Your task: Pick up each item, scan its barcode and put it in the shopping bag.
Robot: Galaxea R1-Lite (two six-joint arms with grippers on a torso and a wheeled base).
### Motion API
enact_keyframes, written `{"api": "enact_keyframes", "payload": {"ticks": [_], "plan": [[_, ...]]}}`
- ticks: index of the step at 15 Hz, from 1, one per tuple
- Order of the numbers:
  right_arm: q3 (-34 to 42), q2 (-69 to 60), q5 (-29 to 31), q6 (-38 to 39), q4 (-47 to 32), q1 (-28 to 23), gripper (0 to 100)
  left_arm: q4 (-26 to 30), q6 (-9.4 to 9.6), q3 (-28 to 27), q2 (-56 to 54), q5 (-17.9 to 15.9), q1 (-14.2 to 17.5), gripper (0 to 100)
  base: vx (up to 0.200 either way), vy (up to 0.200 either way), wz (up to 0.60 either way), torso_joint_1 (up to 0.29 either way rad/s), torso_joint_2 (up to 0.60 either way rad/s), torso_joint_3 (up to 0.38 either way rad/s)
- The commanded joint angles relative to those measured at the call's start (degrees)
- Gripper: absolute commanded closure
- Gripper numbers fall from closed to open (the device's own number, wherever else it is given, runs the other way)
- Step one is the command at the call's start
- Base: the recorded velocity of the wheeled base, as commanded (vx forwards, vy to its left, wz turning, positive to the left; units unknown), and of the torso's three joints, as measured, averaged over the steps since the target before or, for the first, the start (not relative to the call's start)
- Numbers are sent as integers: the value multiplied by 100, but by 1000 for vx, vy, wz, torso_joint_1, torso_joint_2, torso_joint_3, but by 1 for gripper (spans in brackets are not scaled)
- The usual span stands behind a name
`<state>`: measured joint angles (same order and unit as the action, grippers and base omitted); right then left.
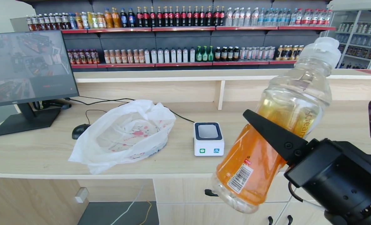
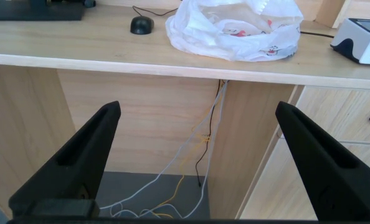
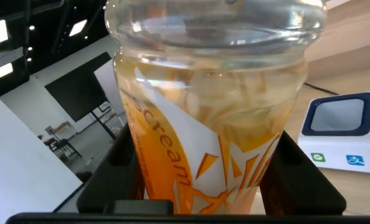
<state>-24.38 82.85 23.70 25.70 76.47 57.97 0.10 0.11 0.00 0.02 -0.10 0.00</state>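
Light wooden bench (image 1: pixel 32 150) runs across in front of you. On it sits the white crumpled plastic shopping bag (image 1: pixel 126 134), mouth loosely open; it's soft and will likely sag when loaded.

The clear plastic bottle of orange drink (image 1: pixel 251 168) is off the bench, in the air before its front edge, to the right of the scanner. It's tilted, cap up and away, base down and toward you. Liquid fills the lower part, so expect a fairly heavy load that sloshes and shifts weight as you tip it. The walls look smooth and thin, so likely slippery and a bit squashy. Hold at the mid-body, not the cap or base. The white barcode label (image 1: pixel 240 178) near the base faces up toward the head camera.

The small white box scanner with dark window (image 1: pixel 208 139) stands just right of the bag, window up. The barcode likely needs turning down onto it.

The right pincer (image 3: pixel 203 174) is pinching the bottle around its middle, one black finger each side, with the arm coming in from the lower right.

The left pincer (image 2: pixel 197 124) is spread wide and empty, low in front of the bench, below its edge, pointing at the front panel under the bag.
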Motion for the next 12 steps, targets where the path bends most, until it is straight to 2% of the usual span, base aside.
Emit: {"api": "enact_keyframes", "payload": {"ticks": [1,3,6,10,12], "plan": [[329,-155,-217,-285,-18,-637,100,-1,7,0,-2,1,0,0,0,0,0,0,0,0],[408,-260,-436,-540,-27,-1253,100,-1,7,0,-2,1,0,0,0,0,0,0,0,0],[434,-366,-480,-1225,-124,-1675,100,-1,-2,0,-2,1,0,0,0,0,0,0,0,0],[522,-357,-419,-1867,-124,-2096,100,-1,-2,0,-2,1,0,0,0,0,0,0,0,0],[698,-366,-348,-2280,-115,-2149,100,-1,7,0,-2,1,0,0,0,0,0,0,0,0]]}}
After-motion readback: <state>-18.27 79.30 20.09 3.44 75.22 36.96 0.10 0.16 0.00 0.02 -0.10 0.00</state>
